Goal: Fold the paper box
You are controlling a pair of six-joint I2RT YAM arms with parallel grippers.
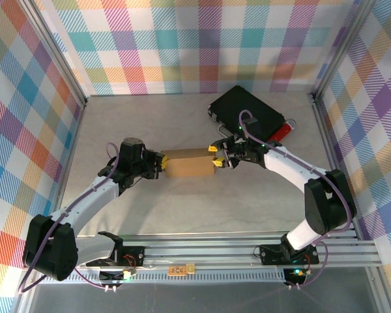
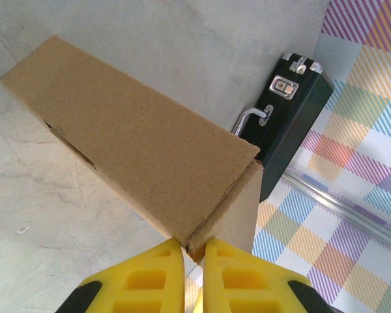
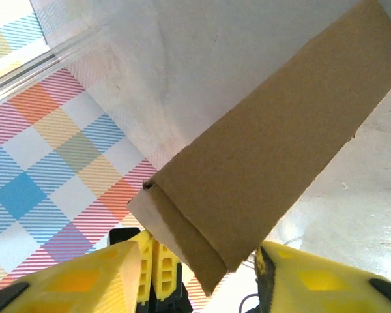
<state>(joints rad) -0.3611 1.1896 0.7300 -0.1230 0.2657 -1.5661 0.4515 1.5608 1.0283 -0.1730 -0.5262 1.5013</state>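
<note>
Left gripper (image 2: 194, 251), pinching paper box (image 2: 137, 143) near edge

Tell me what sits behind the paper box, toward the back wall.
Behind the paper box, to the right rear, a black case with a metal handle lies on the table, apart from the box. Whatever is beneath the case is covered.
</note>
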